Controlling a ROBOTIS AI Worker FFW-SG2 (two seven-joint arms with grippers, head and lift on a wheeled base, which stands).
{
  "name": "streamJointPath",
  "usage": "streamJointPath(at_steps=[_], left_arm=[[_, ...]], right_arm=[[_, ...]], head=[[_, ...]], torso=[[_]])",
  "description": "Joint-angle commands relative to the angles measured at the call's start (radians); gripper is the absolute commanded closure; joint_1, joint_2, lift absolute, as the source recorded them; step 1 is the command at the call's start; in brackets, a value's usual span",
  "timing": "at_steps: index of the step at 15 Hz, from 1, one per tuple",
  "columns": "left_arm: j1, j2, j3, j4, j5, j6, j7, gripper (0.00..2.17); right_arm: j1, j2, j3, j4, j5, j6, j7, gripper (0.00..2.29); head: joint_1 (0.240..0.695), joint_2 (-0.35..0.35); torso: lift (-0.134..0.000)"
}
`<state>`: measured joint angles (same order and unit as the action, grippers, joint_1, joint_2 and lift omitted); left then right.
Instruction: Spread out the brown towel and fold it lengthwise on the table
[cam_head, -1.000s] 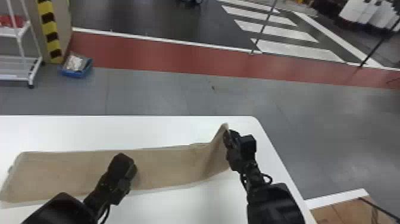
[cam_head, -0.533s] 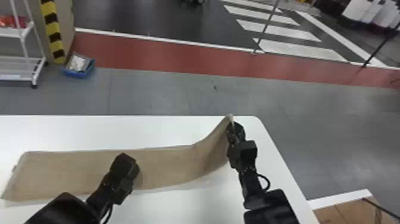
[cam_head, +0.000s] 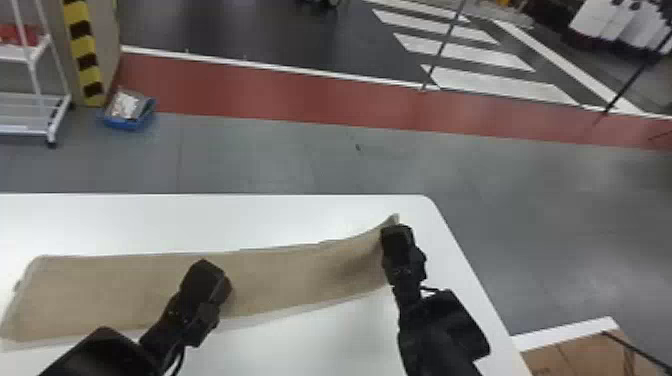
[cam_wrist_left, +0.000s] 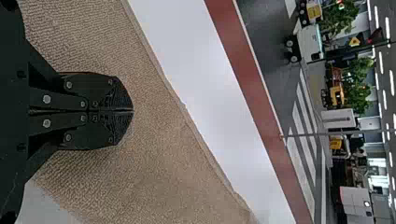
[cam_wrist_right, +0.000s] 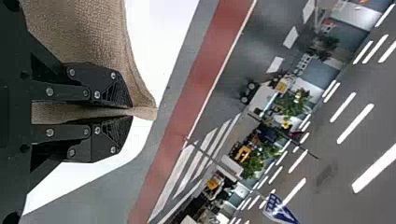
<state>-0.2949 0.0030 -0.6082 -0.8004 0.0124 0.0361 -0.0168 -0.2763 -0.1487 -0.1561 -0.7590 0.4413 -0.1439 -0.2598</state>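
Brown towel (cam_head: 125, 290): long across the table (cam_head: 280, 215), right end raised, so draw that end gently taut with the right gripper (cam_wrist_right: 132, 111) pinched on it, left gripper (cam_wrist_left: 133, 110) closed and empty over the middle, then lower evenly.

The left black arm (cam_head: 172, 312) and right black arm (cam_head: 432, 325) have blocky, round-cornered housings and thin black cables (cam_head: 434, 289). The left gripper (cam_head: 207, 280) and right gripper (cam_head: 396, 237) have flat black fingers (cam_wrist_left: 95, 86), round silver screws (cam_wrist_left: 46, 99) and finely ribbed, tapering tips.
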Motion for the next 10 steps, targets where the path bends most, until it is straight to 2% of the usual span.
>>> streamJointPath(at_steps=[1,3,7,9,10], left_arm=[[0.005,-0.006,-0.004,0.000,-0.002,0.000,0.000,1.26],[0.007,-0.006,-0.007,0.000,-0.002,0.003,0.000,1.26],[0.031,-0.006,-0.004,-0.028,-0.003,0.015,-0.002,1.26],[0.045,-0.006,-0.001,-0.052,-0.006,0.025,-0.002,1.26],[0.049,-0.006,-0.001,-0.054,-0.006,0.025,-0.002,1.26]], right_arm=[[-0.008,0.000,0.001,0.010,0.005,0.073,-0.004,0.97],[-0.009,0.000,0.012,0.023,0.019,0.103,-0.004,0.86],[-0.015,0.003,0.027,0.024,0.045,0.134,-0.009,0.86],[-0.024,0.001,0.039,0.044,0.056,0.146,-0.038,0.81],[-0.031,0.000,0.043,0.061,0.062,0.146,-0.064,0.39]], head=[[0.695,-0.350],[0.695,-0.350],[0.695,-0.350],[0.695,-0.350],[0.695,-0.350]], torso=[[0.000],[0.000],[0.000],[0.000],[0.000]])
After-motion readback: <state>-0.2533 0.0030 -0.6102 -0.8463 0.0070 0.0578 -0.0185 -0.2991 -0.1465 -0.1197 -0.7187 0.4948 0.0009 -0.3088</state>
